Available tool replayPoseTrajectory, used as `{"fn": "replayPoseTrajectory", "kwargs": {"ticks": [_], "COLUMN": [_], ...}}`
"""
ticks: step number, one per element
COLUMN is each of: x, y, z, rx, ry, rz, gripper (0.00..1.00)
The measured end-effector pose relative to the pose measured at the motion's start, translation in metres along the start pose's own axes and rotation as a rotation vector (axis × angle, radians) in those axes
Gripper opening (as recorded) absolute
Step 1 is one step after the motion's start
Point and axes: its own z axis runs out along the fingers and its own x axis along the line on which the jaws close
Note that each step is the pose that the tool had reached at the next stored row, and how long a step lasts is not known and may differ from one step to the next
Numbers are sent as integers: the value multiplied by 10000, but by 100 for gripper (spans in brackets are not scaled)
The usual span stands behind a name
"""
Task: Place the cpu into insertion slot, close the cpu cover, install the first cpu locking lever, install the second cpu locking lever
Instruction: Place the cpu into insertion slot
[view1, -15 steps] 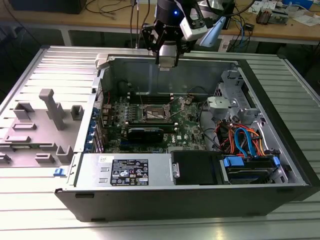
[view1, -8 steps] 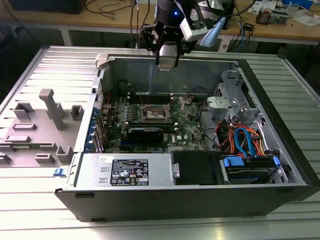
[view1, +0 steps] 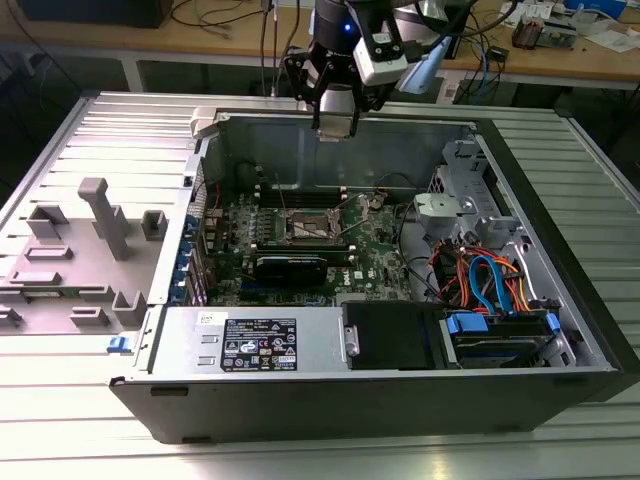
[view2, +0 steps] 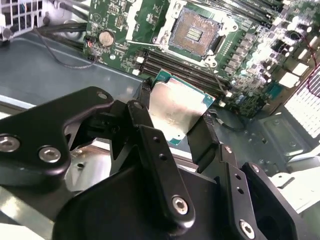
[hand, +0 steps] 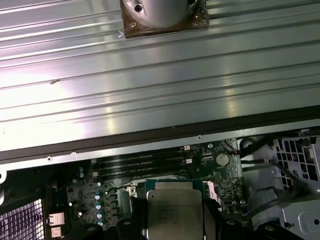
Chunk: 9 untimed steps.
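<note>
Metal table's (view1: 60, 130) holding the PC case (view1: 400, 400); gripper's (view1: 335, 126) pinching the cpu (view2: 175, 107) by its edges, probably for lining it flat with the socket (view2: 194, 34).

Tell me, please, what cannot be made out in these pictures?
- Exterior view: the insertion slot is too small for its contacts to be seen.
- Second wrist view: two sides of the cpu are covered by the fingers of the gripper clamping it.
- First wrist view: the insertion slot is mostly hidden behind the cpu, and the picture's edge cuts the cpu off.
</note>
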Motion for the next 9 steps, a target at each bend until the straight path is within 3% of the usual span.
{"fn": "replayPoseTrajectory", "kwargs": {"ticks": [3,9], "x": [-1,-7], "y": [-3,-35], "z": [7,10], "rx": [1,17], "ry": [-36,-62], "rz": [388,657], "gripper": [54,54]}}
